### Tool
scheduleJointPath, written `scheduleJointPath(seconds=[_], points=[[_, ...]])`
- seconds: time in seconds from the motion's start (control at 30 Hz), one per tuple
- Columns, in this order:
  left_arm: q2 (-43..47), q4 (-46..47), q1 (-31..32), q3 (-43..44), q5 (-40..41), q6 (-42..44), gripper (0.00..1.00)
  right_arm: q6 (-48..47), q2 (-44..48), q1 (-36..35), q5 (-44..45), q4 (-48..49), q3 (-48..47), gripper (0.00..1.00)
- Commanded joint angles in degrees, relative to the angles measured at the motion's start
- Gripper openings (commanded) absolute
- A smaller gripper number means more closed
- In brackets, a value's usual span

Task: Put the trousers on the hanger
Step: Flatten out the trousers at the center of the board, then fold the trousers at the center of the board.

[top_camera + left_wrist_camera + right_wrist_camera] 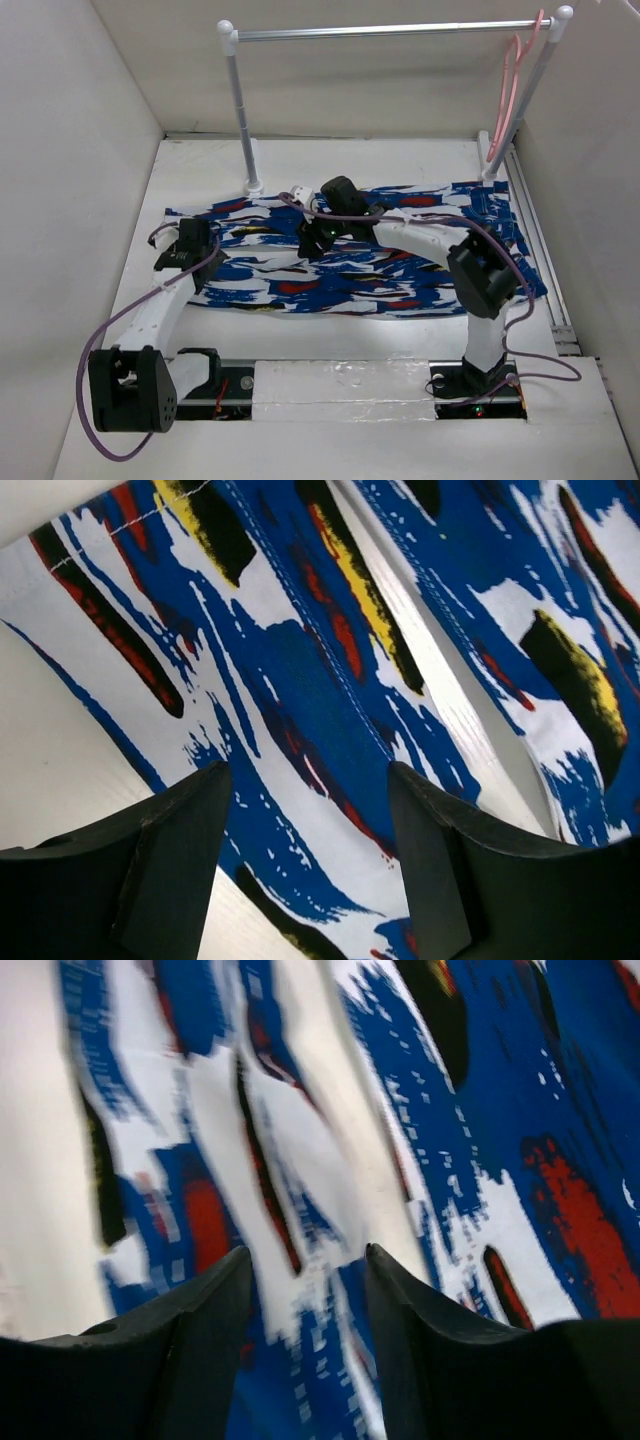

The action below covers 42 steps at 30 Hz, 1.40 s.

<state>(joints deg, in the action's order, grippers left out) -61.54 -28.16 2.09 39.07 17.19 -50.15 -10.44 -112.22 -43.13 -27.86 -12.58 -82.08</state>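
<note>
Lying flat — trousers (350, 282), bright blue print | left fingers (170, 870), right fingers (190, 1350): parted, empty

White arm links (165, 297), black joint housings (132, 390), looping purple cables (120, 320), black wedge-shaped fingers (180, 865)

Trousers (350, 275): blue cloth, white/red/black/yellow print, spread flat on table. Hanger (510, 95): thin pink plastic, hooked on rail's right end, empty.

I am counting one pair of trousers (350, 272), one hanger (511, 90), one rail (390, 32), and two grippers: my left gripper (310, 775) and right gripper (308, 1255).
</note>
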Motion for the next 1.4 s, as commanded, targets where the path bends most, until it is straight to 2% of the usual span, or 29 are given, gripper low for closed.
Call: scheduleJointPath(seconds=[0.0,0.03,0.07,0.13,0.2,0.23,0.27,0.3,0.4,0.43,0.5,0.53,0.57,0.6,0.63,0.67,0.7,0.77,0.8,0.83,0.93,0.97,1.07,1.1,1.17,1.2,1.23,1.27,1.37], points=[[-2.44,2.58,-0.33,-2.32,1.79,-3.63,0.59,0.86,8.5,-1.43,-1.94,1.51,3.14,0.54],[-4.1,3.63,-0.33,-2.77,1.71,-3.81,0.58,0.86,11.91,-2.03,-1.68,1.33,4.38,0.47],[-5.16,4.16,-1.63,-3.12,1.62,-4.16,0.58,1.03,13.59,-2.04,-1.15,0.89,5.61,0.26],[-7.79,5.57,-3.75,-3.82,0.66,-4.43,0.53,1.64,17.55,-2.56,1.57,0.02,10.17,0.0],[-7.99,3.12,-7.79,-0.94,0.3,-4.96,0.27,3.84,30.17,-2.57,7.87,-1.39,18.17,0.0],[-7.98,2.33,-7.8,-0.92,0.3,-4.96,0.27,3.84,30.22,-2.57,7.91,-1.4,18.19,0.0],[-5.29,1.45,-7.8,-0.4,1.43,-4.7,0.1,4.19,32.92,-2.57,9.3,-2.18,22.28,0.0],[-3.52,0.75,-9.02,-0.14,3.01,-4.34,0.0,4.89,38.52,-2.57,10.36,-2.97,24.41,0.0],[2.46,1.18,-15.86,-2.5,-1.34,0.48,0.0,7.09,47.42,-1.96,14.75,-8.15,30.92,0.0],[2.65,0.75,-18.32,-3.29,-1.46,-0.03,0.01,7.1,53.02,-1.26,15.98,-10.43,32.24,0.0],[0.29,-1.53,-20.27,-1.46,-4.68,-0.64,0.18,8.23,57.97,-0.03,16.52,-12.46,35.66,0.15],[-1.03,-1.63,-24.63,-1.45,-7.41,-1.0,0.21,8.59,62.09,0.5,17.13,-15.34,36.37,0.21],[-3.39,-1.28,-27.37,-1.89,-10.48,0.3,0.23,8.85,63.78,1.2,17.39,-16.76,37.08,0.33],[-4.46,-1.28,-30.1,-2.59,-14.6,0.66,0.3,9.55,65.1,1.91,18.27,-18.08,38.3,0.39],[-5.25,-1.11,-32.3,-3.2,-15.6,0.76,0.32,9.73,66.42,3.74,18.97,-20.36,39.01,0.42],[-6.65,-0.93,-34.41,-2.77,-16.22,1.8,0.38,9.65,68.35,4.8,18.89,-20.9,39.54,0.45],[-6.93,-1.02,-34.43,-2.34,-15.7,1.9,0.39,9.3,69.06,5.86,18.2,-21.17,40.76,0.46],[-7.28,0.12,-34.43,-2.06,-16.13,1.99,0.5,8.94,70.29,9.01,15.74,-20.82,42.0,0.46],[-7.19,0.56,-34.43,-2.33,-16.48,1.2,0.62,8.51,70.39,9.99,14.42,-20.21,42.53,0.46],[-7.11,1.87,-34.43,-3.38,-16.84,0.93,0.66,8.07,70.21,10.87,11.89,-19.25,43.23,0.47],[-6.58,6.52,-34.43,-7.15,-20.0,-0.03,0.66,6.66,68.64,12.81,9.23,-18.36,43.76,0.47],[-6.84,7.85,-34.43,-8.03,-20.09,-0.21,0.64,6.4,68.2,13.68,8.96,-18.36,43.68,0.47],[-9.63,11.72,-34.43,-10.06,-19.92,-0.12,0.49,5.6,66.87,15.44,8.43,-19.15,43.15,0.47],[-10.52,12.25,-34.43,-10.15,-20.18,0.14,0.41,5.52,66.79,16.67,8.26,-19.24,43.06,0.47],[-12.45,12.6,-34.43,-10.33,-20.7,0.49,0.33,5.6,66.79,18.17,7.99,-19.5,42.97,0.47],[-12.47,12.87,-34.43,-10.5,-20.45,0.84,0.15,5.86,66.79,19.04,8.08,-19.76,42.54,0.48],[-12.38,13.22,-34.43,-10.77,-20.44,1.28,0.04,5.95,66.61,21.05,8.26,-20.64,42.45,0.48],[-11.59,13.22,-34.43,-10.68,-20.18,2.41,0.0,6.13,66.61,22.21,8.34,-20.99,42.45,0.5],[-6.78,10.59,-33.82,-7.79,-17.99,3.83,0.0,7.18,66.17,27.65,8.17,-23.63,42.09,0.55]])
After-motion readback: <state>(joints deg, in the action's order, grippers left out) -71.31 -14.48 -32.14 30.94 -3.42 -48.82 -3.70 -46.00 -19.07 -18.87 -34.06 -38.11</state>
